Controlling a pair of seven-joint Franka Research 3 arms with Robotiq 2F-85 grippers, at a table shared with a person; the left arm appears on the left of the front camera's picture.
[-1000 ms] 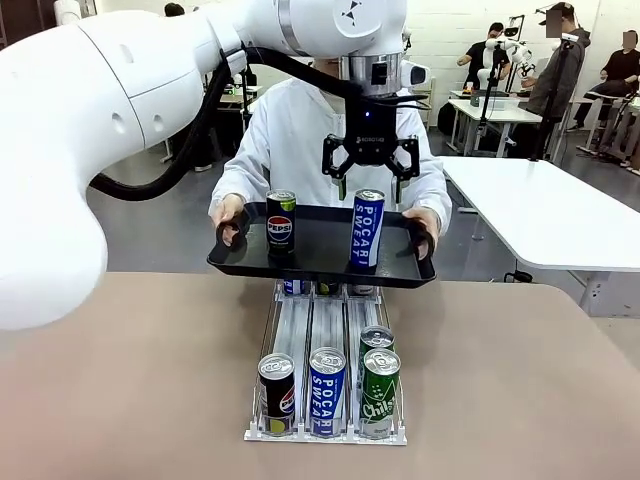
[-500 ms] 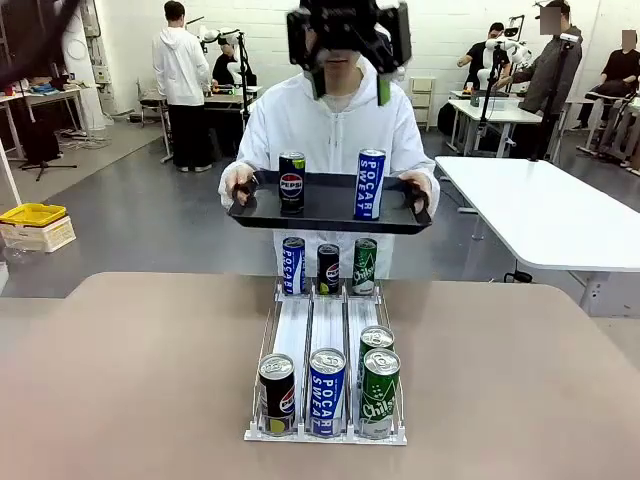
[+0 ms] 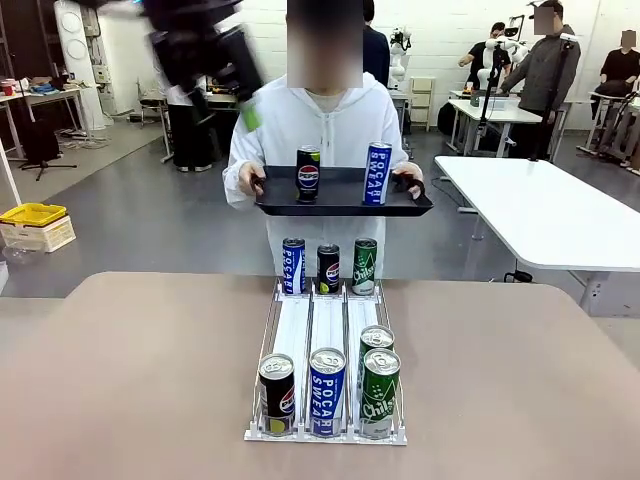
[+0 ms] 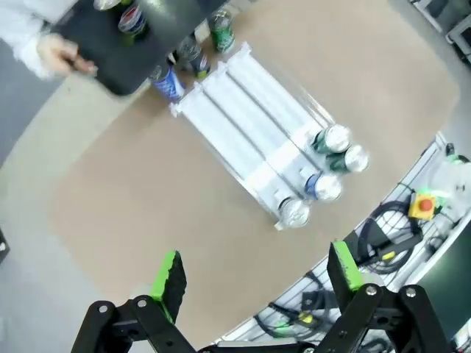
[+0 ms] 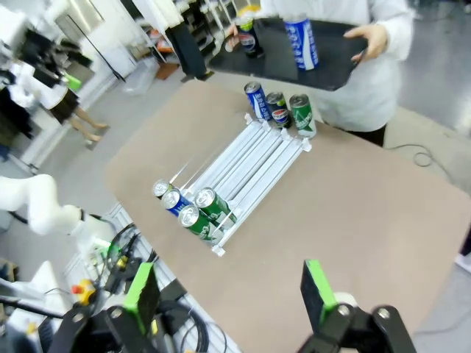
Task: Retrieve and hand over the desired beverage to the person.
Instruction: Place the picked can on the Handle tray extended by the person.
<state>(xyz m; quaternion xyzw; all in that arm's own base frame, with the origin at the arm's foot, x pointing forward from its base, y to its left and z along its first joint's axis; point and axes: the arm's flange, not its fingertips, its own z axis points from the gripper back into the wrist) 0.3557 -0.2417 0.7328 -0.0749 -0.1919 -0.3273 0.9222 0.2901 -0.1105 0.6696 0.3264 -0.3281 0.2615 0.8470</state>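
Note:
The person (image 3: 325, 125) in a pale hooded sweatshirt stands at the far side, both hands holding a black tray (image 3: 340, 203) at chest height. On it stand a Pepsi can (image 3: 308, 172) and a blue Pocari Sweat can (image 3: 377, 172). My left gripper (image 3: 205, 50) is a dark blur high at the upper left, well away from the tray. In its wrist view the left gripper (image 4: 256, 271) is open and empty, high above the table, with the tray (image 4: 110, 44) far off. My right gripper (image 5: 228, 290) is open too, hovering over the table's near corner.
A white can rack (image 3: 327, 325) lies mid-table, with three cans at its far end and several at its near end. A white table (image 3: 540, 215) stands at the right and a yellow bin (image 3: 35, 215) on the floor at the left. Other people are farther back.
My left arm has risen from the Pocari can on the tray and swung up to the left. The person has raised the tray and drawn it back.

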